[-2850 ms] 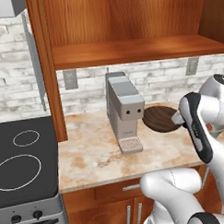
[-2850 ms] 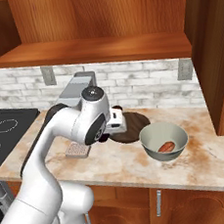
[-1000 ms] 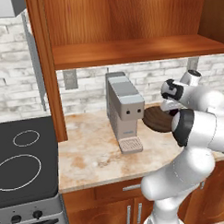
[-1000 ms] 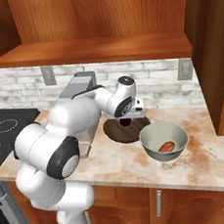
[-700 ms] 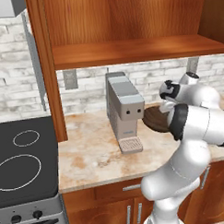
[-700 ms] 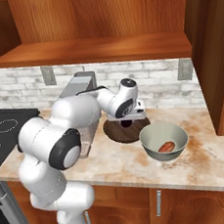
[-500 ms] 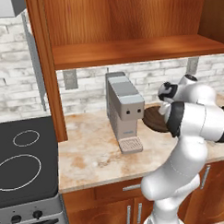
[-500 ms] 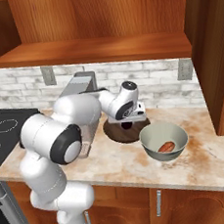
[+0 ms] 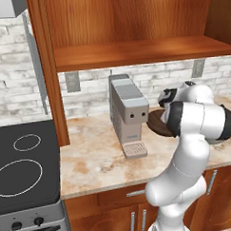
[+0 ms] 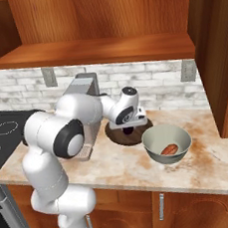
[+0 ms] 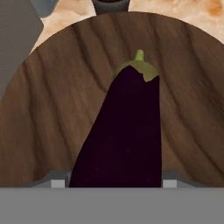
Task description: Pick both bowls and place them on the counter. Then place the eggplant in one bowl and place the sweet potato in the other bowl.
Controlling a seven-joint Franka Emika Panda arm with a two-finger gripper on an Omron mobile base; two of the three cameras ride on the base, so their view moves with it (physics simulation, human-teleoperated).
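The gripper hangs low over the dark bowl, the eggplant apparently between its fingers, so releasing comes next; the sweet potato sits in the grey bowl.

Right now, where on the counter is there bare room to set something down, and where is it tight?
Free: the marble counter between the stove and the coffee machine, and the stretch right of the grey bowl holding the sweet potato. Crowded: around the wooden bowl, hemmed between machine and grey bowl, with the gripper over it and the eggplant.
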